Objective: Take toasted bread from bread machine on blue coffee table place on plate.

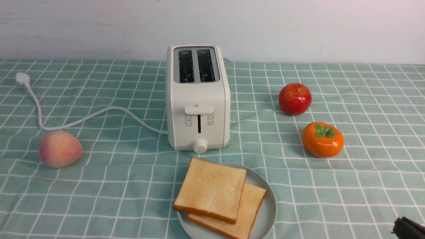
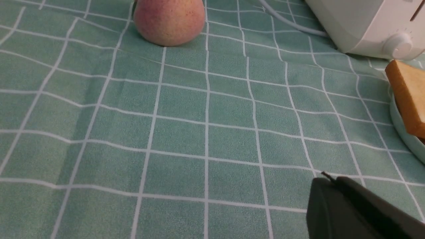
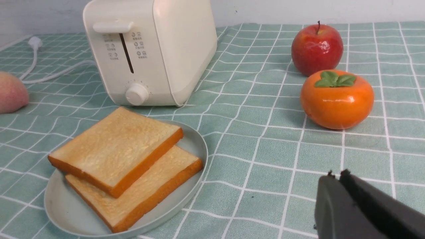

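Observation:
Two slices of toasted bread lie overlapped on the pale blue-green plate, just in front of the bread machine. Both slots of the cream-white machine show dark and empty, and its lever sits high. My right gripper is shut with nothing in it, low over the blue coffee table to the right of the plate; only its tip shows in the front view. My left gripper is shut and empty, over the cloth left of the plate.
A peach lies at the left. A red apple and an orange persimmon stand to the right of the toaster. The white power cord trails left to its plug.

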`<state>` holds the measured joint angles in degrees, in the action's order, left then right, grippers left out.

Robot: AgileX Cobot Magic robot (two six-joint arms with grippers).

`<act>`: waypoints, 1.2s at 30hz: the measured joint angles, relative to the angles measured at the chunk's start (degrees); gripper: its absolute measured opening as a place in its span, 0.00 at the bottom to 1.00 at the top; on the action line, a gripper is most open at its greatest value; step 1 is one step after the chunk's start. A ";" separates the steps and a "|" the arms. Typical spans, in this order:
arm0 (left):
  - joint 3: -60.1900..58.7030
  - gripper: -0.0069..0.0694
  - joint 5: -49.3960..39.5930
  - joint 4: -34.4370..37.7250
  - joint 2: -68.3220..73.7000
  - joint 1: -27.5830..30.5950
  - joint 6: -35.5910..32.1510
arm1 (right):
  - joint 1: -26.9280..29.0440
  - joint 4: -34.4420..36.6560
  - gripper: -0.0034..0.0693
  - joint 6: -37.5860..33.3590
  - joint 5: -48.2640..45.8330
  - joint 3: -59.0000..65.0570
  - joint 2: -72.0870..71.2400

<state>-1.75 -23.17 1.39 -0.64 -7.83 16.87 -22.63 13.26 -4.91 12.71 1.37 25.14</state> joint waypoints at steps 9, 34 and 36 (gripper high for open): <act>0.00 0.09 0.00 -0.10 0.00 0.00 -0.01 | 0.00 0.00 0.08 0.06 0.00 0.00 0.00; 0.00 0.12 0.11 -0.14 0.00 0.00 -0.01 | 21.63 -0.07 0.11 0.11 0.46 0.00 -25.65; 0.00 0.12 0.11 -0.14 0.00 0.00 -0.01 | 21.82 -0.07 0.11 0.11 0.74 0.00 -25.72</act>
<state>-1.75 -23.07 1.25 -0.64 -7.83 16.86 -0.81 13.19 -4.81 13.45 1.37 -0.57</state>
